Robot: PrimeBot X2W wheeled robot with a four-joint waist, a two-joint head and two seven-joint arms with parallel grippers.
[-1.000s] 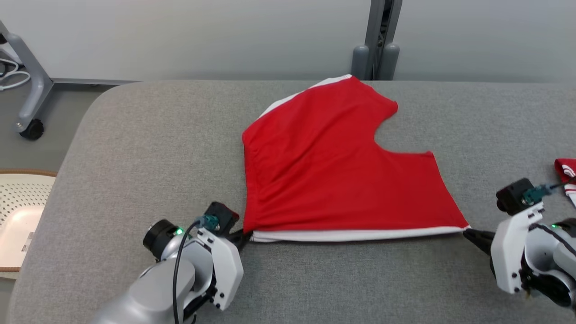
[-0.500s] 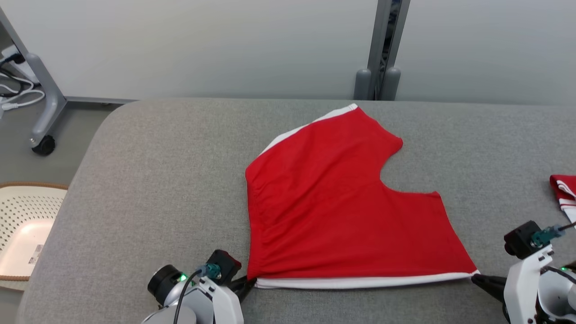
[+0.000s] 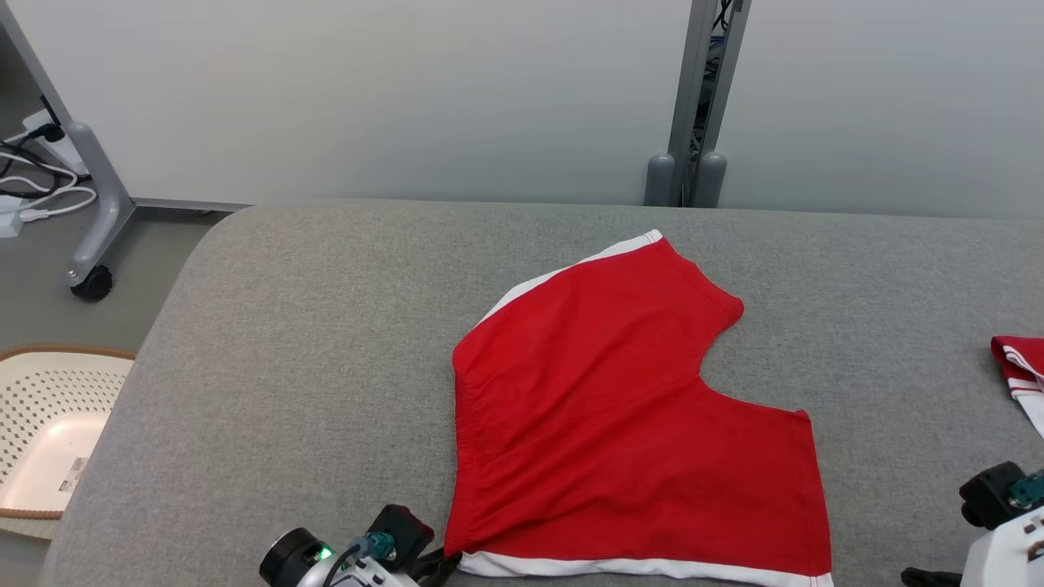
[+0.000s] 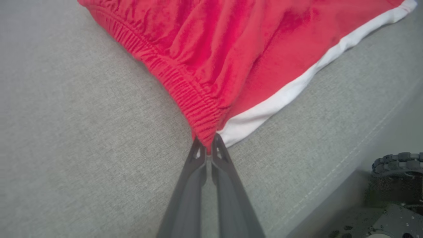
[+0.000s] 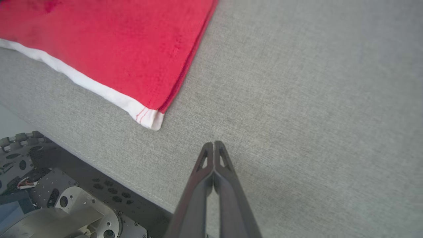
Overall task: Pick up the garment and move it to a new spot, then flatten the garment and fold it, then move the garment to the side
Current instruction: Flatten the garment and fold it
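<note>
Upholstery of grey woven cloth covers the round-cornered table (image 3: 310,342). Red shorts (image 3: 603,408), a soft knit with white side stripes and a gathered elastic waistband, lie flat from centre toward 6 o'clock in the head view. A perforated cream basket (image 3: 49,424) sits at 8 o'clock, its label too small to read. The left gripper (image 4: 207,147) pinches the waistband corner. The right gripper (image 5: 214,145), its fingers pressed together on nothing, is apart from the hem corner at 5 o'clock.

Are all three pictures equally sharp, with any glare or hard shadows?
Head view: soft even light, no glare, red shorts crisp. Left wrist view: shorts' folds smeared toward the top, sharper where the left pincer grips them. Right wrist view: table weave crisp beside the right pincer, shorts slightly soft.
</note>
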